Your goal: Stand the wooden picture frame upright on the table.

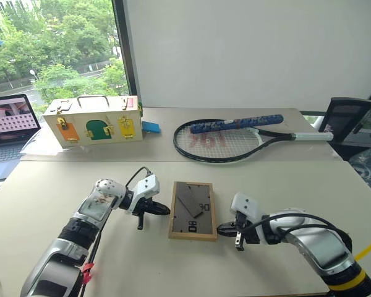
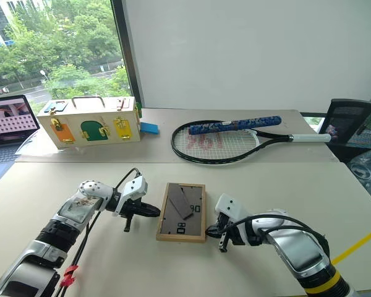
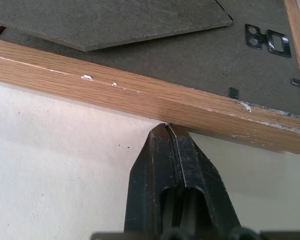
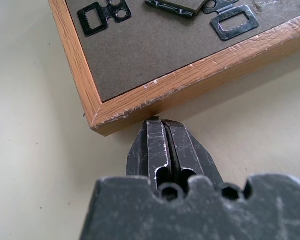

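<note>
Light-wood and rectangular, the small picture frame is lying flat on the large beige tabletop, its dark grey back facing up and its fold-out stand lying close against that back. Its long axis is running away from the robot toward the far wall, and a black mark on the back is sitting near the frame's near end. The frame is resting on the near slab, short of the seam crossing the tabletop.

Both arms are flanking it. The left claw, its two black fingers pressed together, is pointing rightward at the frame's left long edge, with the tips at or just short of the wood; contact cannot be told. The right claw, likewise closed on nothing, is pointing leftward at the frame's near right corner, with its tips right at the wood.

Beyond the seam, a cream wooden latch box with a wire handle is standing at the far left, a small blue block beside it. A black-framed tennis racket is lying at centre with a blue patterned tube resting across it. A laptop is sitting open at the far left edge.
</note>
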